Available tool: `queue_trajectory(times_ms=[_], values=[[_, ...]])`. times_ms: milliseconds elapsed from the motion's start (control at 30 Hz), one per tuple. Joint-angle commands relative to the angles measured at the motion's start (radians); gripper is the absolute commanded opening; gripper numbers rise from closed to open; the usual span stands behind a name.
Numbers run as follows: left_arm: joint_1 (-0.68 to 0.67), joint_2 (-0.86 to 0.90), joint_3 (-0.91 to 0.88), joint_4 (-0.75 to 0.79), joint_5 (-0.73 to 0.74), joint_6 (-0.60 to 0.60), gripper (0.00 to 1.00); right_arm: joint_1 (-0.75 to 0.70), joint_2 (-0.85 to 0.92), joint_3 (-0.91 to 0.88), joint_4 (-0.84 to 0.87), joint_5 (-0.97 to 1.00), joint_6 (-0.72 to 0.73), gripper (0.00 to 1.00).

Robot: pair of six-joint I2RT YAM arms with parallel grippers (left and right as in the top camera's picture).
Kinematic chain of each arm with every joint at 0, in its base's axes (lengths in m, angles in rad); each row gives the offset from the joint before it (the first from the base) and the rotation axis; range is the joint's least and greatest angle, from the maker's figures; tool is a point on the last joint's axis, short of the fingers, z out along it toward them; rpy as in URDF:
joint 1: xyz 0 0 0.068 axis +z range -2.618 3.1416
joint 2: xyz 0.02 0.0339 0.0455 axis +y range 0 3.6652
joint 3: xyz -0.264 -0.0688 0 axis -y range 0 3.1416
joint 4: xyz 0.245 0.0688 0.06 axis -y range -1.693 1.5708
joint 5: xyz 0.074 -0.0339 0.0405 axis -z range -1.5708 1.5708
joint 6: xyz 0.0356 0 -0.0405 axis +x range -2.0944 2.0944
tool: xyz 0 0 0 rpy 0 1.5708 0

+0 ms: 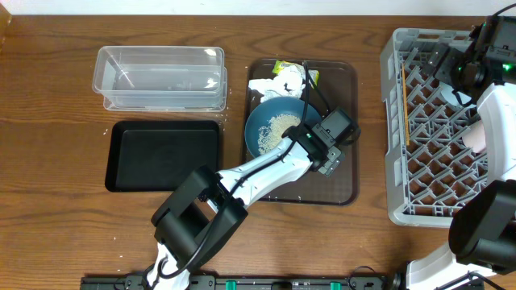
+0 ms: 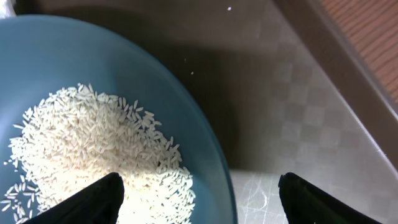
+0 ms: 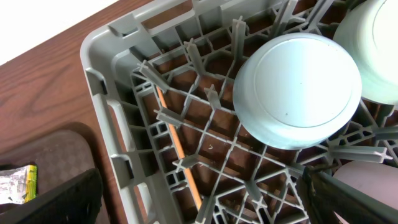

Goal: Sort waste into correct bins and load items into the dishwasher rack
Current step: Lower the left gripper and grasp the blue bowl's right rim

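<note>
The deep-blue dish point(image 1: 270, 129) holds the heap of rice point(image 2: 93, 149) and sits on the brown serving tray point(image 1: 339, 173). My left gripper point(image 2: 205, 202) is open and straddles the dish's right rim point(image 2: 214, 155), one finger over the rice and one outside over the tray. Crumpled tissue point(image 1: 286, 80) and the yellow-green wrapper point(image 1: 282, 68) lie at the tray's far end. My right gripper point(image 3: 205, 205) is open and empty above the grey rack point(image 1: 395, 121). In the rack are the upturned light-blue bowl point(image 3: 298, 87), the mint-green bowl point(image 3: 379, 50), the pink cup point(image 3: 373, 174) and the wooden stick point(image 3: 180, 149).
The clear tub point(image 1: 161, 76) stands at the back left, with the black tray point(image 1: 165, 155) just in front of it. The left arm reaches across the table's front toward the serving tray. The rack fills the right side.
</note>
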Motion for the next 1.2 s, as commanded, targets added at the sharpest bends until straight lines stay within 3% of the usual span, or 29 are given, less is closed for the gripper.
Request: queue_trajectory(times_ms=[0, 500, 1000, 1167], values=[[-0.011, 0.007, 0.011, 0.011, -0.019, 0.002, 0.75, -0.001, -0.016, 0.001, 0.0, 0.006, 0.011, 0.99], [-0.012, 0.045, -0.029, 0.04, -0.018, -0.01, 0.63, -0.001, -0.016, 0.001, 0.0, 0.006, 0.011, 0.99], [-0.014, 0.029, -0.028, 0.039, -0.019, -0.051, 0.26, -0.001, -0.016, 0.001, 0.0, 0.006, 0.011, 0.99], [-0.022, -0.006, -0.028, 0.037, -0.019, -0.051, 0.22, -0.001, -0.016, 0.001, 0.0, 0.006, 0.011, 0.99]])
